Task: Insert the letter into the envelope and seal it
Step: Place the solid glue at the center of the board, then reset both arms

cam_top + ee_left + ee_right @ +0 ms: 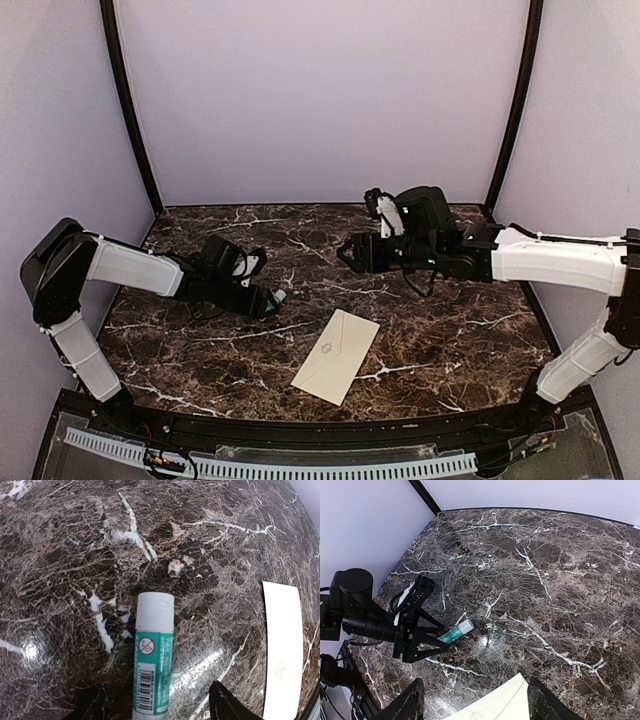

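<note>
The cream-yellow envelope (337,356) lies flat and slanted on the marble table (450,330) near the front middle, with its faint emblem facing up. It also shows in the left wrist view as the envelope (282,655) and in the right wrist view as the envelope (495,707). The letter is out of view. My left gripper (262,302) is low over the table to the envelope's left. It is open, and a glue stick (152,665) lies between its spread fingers with a gap on both sides. My right gripper (345,252) hovers open and empty behind the envelope.
The green-and-white glue stick (272,297) lies on the marble with its white cap pointing towards the table's middle; it appears in the right wrist view as the glue stick (456,632). Purple walls and black posts close the back and sides.
</note>
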Motion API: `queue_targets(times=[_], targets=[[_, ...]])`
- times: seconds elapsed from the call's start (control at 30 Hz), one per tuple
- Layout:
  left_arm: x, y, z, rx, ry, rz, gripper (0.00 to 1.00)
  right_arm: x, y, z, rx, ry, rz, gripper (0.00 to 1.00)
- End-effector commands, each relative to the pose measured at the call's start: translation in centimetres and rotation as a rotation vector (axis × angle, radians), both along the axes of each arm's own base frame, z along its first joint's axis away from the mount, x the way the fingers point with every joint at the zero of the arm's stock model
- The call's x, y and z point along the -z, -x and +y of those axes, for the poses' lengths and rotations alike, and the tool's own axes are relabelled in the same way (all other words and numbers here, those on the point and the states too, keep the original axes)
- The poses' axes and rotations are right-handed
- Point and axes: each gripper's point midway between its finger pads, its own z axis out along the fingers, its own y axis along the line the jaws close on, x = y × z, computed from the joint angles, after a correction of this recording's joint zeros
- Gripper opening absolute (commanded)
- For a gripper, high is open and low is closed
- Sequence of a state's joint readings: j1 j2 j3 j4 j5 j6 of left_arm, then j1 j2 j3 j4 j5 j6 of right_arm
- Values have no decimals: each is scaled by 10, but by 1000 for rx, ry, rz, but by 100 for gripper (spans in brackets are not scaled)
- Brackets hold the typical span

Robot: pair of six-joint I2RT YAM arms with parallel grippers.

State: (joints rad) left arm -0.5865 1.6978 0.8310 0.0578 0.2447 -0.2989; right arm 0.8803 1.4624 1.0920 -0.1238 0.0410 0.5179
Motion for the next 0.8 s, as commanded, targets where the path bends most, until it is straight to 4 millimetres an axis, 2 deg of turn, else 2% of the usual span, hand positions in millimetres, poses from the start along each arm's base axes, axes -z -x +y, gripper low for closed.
queue_targets(times=[0.0,0.03,0.1,0.2,0.33,0.4,0.47,0.5,0.53,0.57,0.6,0.63,0.67,0.7,0.73,0.77], targets=[[-25,-8,-1,-10,32,-65,72,2,-11,-5,39,-8,-27,71],[-28,-9,-1,-14,38,-73,73,3,-12,-7,45,-6,-40,75],[-47,-16,0,-33,69,-134,77,6,-21,-13,82,-12,-74,84],[-71,-30,7,-77,113,-205,80,12,-41,-25,132,-56,-98,92],[-110,-60,38,-171,161,-318,81,27,-77,-54,216,-35,-119,95],[-124,-78,65,-236,165,-377,81,33,-95,-78,269,0,-136,96],[-136,-100,115,-344,156,-440,81,33,-110,-107,324,17,-160,96],[-143,-103,129,-376,166,-471,81,32,-117,-125,354,23,-175,96],[-148,-112,163,-454,162,-497,81,29,-122,-144,389,27,-196,96],[-155,-111,178,-489,192,-533,81,26,-126,-163,422,27,-216,96],[-148,-110,215,-579,181,-539,81,17,-128,-184,458,21,-247,96],[-167,-109,233,-626,212,-614,81,12,-128,-203,491,24,-274,96],[-164,-101,262,-698,202,-637,82,10,-129,-228,541,33,-299,97],[-175,-99,278,-743,202,-702,83,11,-124,-247,575,43,-316,97],[-172,-90,296,-796,177,-725,87,7,-119,-264,608,48,-345,97],[-178,-86,310,-846,133,-780,88,4,-114,-280,639,57,-378,97]])
